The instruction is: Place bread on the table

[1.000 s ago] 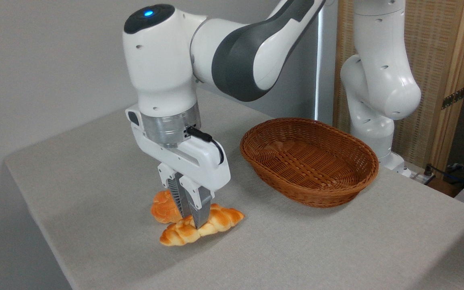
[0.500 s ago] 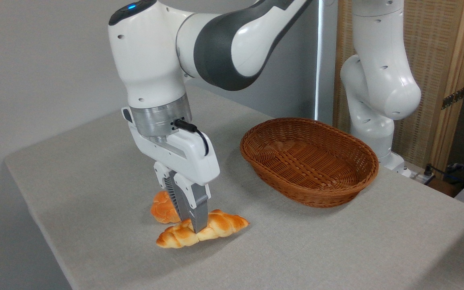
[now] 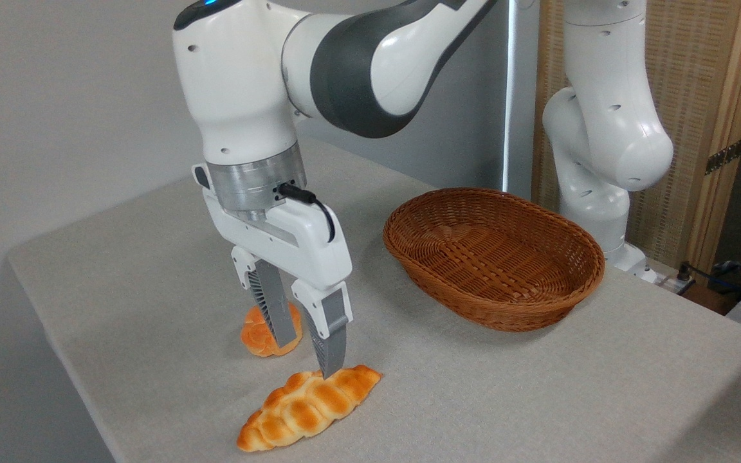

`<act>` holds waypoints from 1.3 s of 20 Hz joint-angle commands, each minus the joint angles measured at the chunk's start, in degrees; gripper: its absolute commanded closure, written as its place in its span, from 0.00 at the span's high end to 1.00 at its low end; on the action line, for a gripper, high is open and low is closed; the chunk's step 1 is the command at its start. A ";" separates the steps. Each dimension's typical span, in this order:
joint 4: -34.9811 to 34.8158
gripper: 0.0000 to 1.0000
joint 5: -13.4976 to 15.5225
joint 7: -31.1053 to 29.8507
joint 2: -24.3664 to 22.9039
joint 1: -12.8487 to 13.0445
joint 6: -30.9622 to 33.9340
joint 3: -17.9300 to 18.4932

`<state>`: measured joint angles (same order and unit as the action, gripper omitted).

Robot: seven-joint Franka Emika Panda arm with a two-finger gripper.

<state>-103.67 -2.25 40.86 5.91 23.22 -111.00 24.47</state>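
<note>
Bread (image 3: 309,407): one long braided golden-brown loaf with paler creases and tapered ends. It is laid flat on the table (image 3: 538,392), near the front edge, slanting from lower left to upper right. It is held by nothing.

Gripper (image 3: 309,354): two grey ribbed fingers on a white body, pointed downward, spread apart with a clear gap between them. The tip of the nearer finger (image 3: 330,350) is seen just over the upper right part of the loaf; whether it touches the crust cannot be told. The farther finger is seen in front of the bun.

Bun (image 3: 261,331): one small round orange knotted roll, set on the table just behind the loaf, apart from it, partly covered by the farther finger.

Table: a large flat surface covered in light grey, finely textured cloth.

Basket (image 3: 493,257): one brown oval wicker piece, placed on the table to the right of the gripper, well apart from the loaf; nothing is seen inside it.

Arm (image 3: 370,71): white and dark grey, reaching in from the upper right.
</note>
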 commanded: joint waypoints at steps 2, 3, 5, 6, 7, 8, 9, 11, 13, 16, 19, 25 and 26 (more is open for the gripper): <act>0.40 1.00 -0.30 -1.66 -2.40 -3.26 1.05 -3.27; 0.92 1.00 -0.30 -1.75 -2.75 -6.49 1.05 -7.20; 1.89 1.00 -0.38 -2.62 -3.45 -11.76 1.31 -13.79; 2.07 1.00 -0.30 -3.24 -3.97 -13.10 1.66 -15.48; 2.16 1.00 -0.21 -4.11 -4.76 -15.03 2.80 -17.68; 2.33 1.00 -0.21 -4.38 -5.12 -15.48 3.59 -18.39; 3.38 1.00 -0.12 -4.56 -5.64 -15.66 6.04 -19.53; 6.01 1.00 0.49 -4.56 -5.74 -15.84 11.73 -20.94; 8.38 1.00 1.28 -4.56 -5.47 -15.84 15.88 -22.09; 9.54 1.00 2.86 -4.65 -5.56 -15.92 17.83 -22.53; 13.75 1.00 5.24 -4.56 -5.12 -15.93 23.10 -22.80; 14.37 1.00 4.80 -3.77 -5.74 -15.75 23.90 -22.80; 14.37 1.00 4.80 -3.59 -6.08 -15.66 23.90 -22.80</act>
<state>-90.45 2.00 36.88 -0.06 7.97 -88.61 2.08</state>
